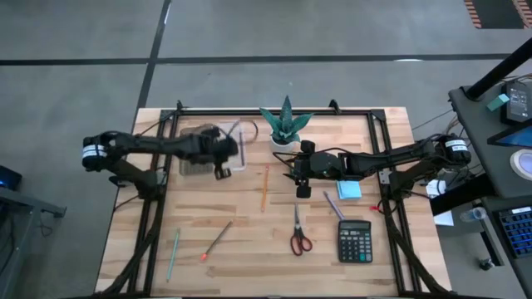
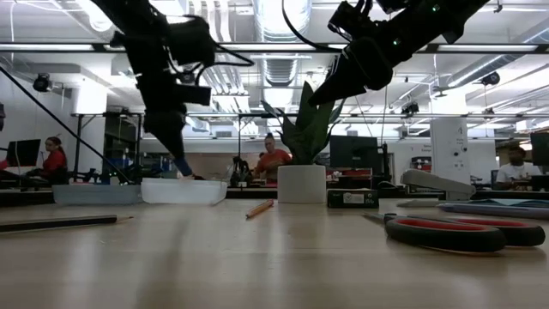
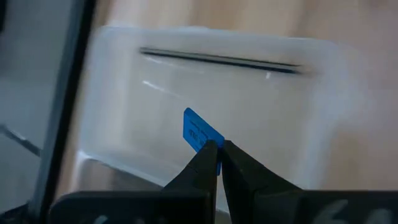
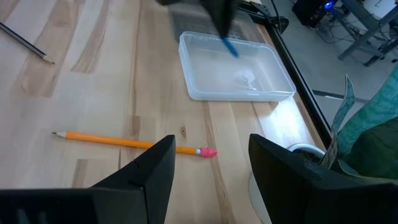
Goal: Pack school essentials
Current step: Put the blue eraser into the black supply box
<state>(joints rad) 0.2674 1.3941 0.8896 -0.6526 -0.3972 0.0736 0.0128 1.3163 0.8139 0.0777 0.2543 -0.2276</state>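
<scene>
Blue piece point(image 3: 199, 134) clamped in L gripper point(image 3: 216, 163) fingers, held over clear tray point(image 1: 241, 158). Lower inside walls before release. R gripper point(image 4: 208, 163) fingers apart, above tabletop point(image 1: 249, 241) nr pencil point(image 4: 134, 143).

Grey concrete floor point(image 1: 83, 33) with dark seam lines. Pale wooden plank table point(image 1: 249, 266). Open workshop beyond: exposed silver ceiling ducts point(image 2: 274, 26), strip lights, seated people point(image 2: 273, 156) at monitors.

wooden table point(image 1: 249, 249) — matt, translucent plastic tray point(image 4: 236, 68)
</scene>
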